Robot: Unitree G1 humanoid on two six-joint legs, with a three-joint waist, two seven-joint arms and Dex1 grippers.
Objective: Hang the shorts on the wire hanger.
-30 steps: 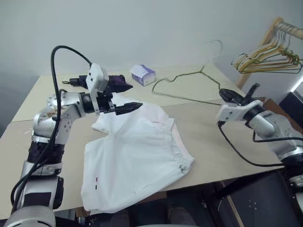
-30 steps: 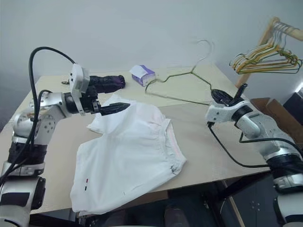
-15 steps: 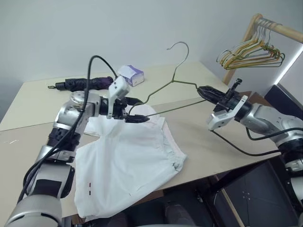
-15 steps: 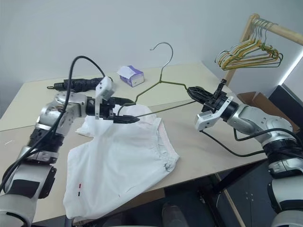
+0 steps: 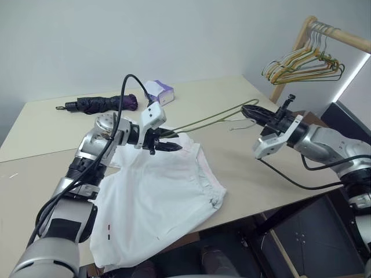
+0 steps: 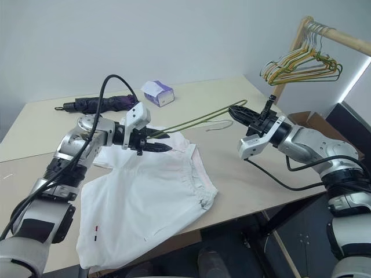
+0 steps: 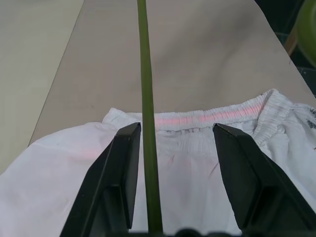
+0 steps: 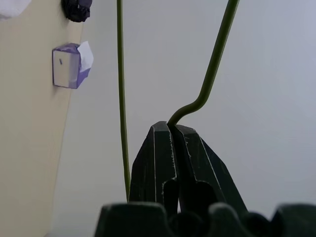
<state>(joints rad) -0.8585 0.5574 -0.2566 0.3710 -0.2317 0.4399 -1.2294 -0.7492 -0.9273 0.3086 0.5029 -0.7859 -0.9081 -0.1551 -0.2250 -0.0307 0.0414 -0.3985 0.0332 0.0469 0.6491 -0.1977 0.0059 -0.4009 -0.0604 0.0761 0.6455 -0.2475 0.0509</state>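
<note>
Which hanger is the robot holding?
The wire hanger, thin and olive, pinched in the right gripper above the table. The yellow and green hangers hang bunched on the wooden rail.

light: bright, even | shadows: soft | blur: near wire, left wrist view

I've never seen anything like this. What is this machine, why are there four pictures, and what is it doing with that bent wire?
It is a two-armed robot at a table. The two wide pictures come from cameras in its head, looking down over its arms. The two close-ups come from cameras on its wrists, looking along the black fingers. The right gripper is shut on a wire hanger, holding it above the table. The left gripper has its fingers open on either side of the hanger's wire, not yet pinching it. White shorts lie spread on the table beneath. Further back are a folded umbrella and a small purple box.
</note>
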